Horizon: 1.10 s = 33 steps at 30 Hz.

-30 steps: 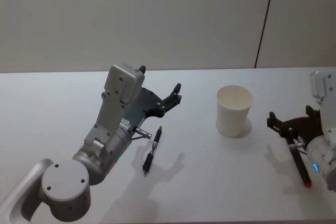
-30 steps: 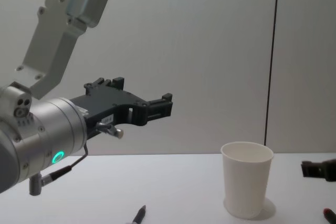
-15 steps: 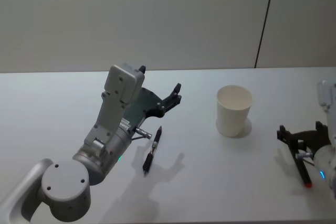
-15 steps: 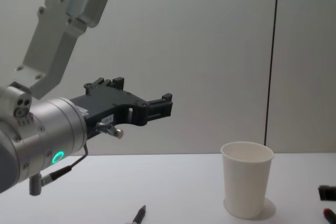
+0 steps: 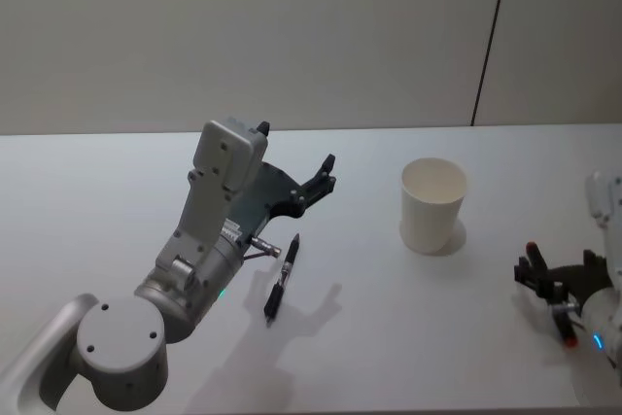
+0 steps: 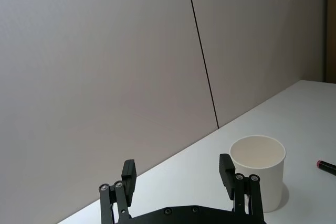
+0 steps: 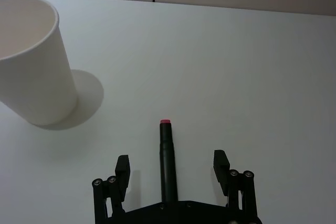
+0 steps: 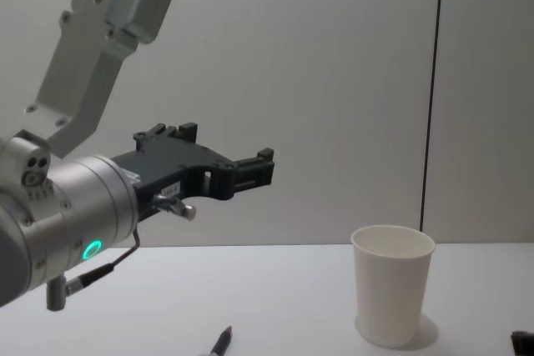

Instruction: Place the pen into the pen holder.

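Observation:
The pen holder [image 5: 433,206] is a white paper cup standing upright right of centre, also in the chest view [image 8: 392,293]. A black pen [image 5: 282,277] lies flat on the table under my left gripper [image 5: 296,182], which hovers open and empty above it. A second black pen [image 7: 167,166] with a red end lies near the right edge. My right gripper [image 7: 171,162] is open and low over it, one finger on each side. In the head view the right gripper [image 5: 556,281] sits at the near right, apart from the cup.
The white table [image 5: 389,337] runs wall to wall in front of a plain grey wall. The left wrist view looks over its open fingers [image 6: 227,170] toward the cup [image 6: 258,174] and the red-ended pen [image 6: 325,166].
My right gripper has drawn back toward the near right edge and come down around the red-ended pen. The left arm, the black pen and the cup have not moved.

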{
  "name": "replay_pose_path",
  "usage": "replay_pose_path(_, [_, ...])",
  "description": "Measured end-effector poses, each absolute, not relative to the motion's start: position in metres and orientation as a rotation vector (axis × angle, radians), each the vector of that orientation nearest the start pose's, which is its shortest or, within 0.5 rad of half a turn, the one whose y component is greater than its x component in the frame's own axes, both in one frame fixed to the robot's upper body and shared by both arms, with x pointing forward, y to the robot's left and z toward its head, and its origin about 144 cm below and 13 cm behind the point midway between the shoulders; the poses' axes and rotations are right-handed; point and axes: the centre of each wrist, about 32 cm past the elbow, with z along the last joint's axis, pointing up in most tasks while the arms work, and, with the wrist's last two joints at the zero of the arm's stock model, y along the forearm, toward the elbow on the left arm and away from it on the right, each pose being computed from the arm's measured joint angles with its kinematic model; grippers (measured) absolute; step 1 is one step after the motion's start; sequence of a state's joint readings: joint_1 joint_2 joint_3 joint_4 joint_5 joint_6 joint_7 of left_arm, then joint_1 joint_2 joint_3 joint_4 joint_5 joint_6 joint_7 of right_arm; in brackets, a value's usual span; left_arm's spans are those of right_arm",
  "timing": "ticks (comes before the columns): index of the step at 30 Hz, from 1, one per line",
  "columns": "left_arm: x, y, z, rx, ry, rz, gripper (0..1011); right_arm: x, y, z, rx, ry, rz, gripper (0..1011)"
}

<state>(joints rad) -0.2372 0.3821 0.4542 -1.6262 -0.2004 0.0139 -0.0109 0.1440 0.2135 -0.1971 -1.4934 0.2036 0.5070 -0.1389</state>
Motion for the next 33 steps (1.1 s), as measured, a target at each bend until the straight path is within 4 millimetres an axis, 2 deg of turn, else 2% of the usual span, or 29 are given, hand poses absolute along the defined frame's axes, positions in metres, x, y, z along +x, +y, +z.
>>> replay_pose_path(20, [0.492,0.198,1.204,0.061,-0.268,1.124,1008,0.499,-0.233,1.129,-0.492,0.304,-1.448,996])
replay_pose_path(24, [0.492,0.198,1.204,0.061,-0.268,1.124,1008,0.499,-0.233,1.127,-0.490,0.302,-1.443,922])
replay_pose_path(25, [0.492,0.198,1.204,0.061,-0.268,1.124,1008,0.500,-0.233,1.126,-0.489,0.301,-1.441,873])
replay_pose_path(27, [0.492,0.198,1.204,0.061,-0.268,1.124,1008,0.500,-0.233,1.125,-0.488,0.301,-1.439,863])
replay_pose_path(30, [0.492,0.198,1.204,0.061,-0.268,1.124,1008,0.500,-0.233,1.124,-0.487,0.302,-1.435,736])
replay_pose_path(33, [0.492,0.198,1.204,0.061,-0.268,1.124,1008,0.501,-0.233,1.123,-0.487,0.301,-1.432,679])
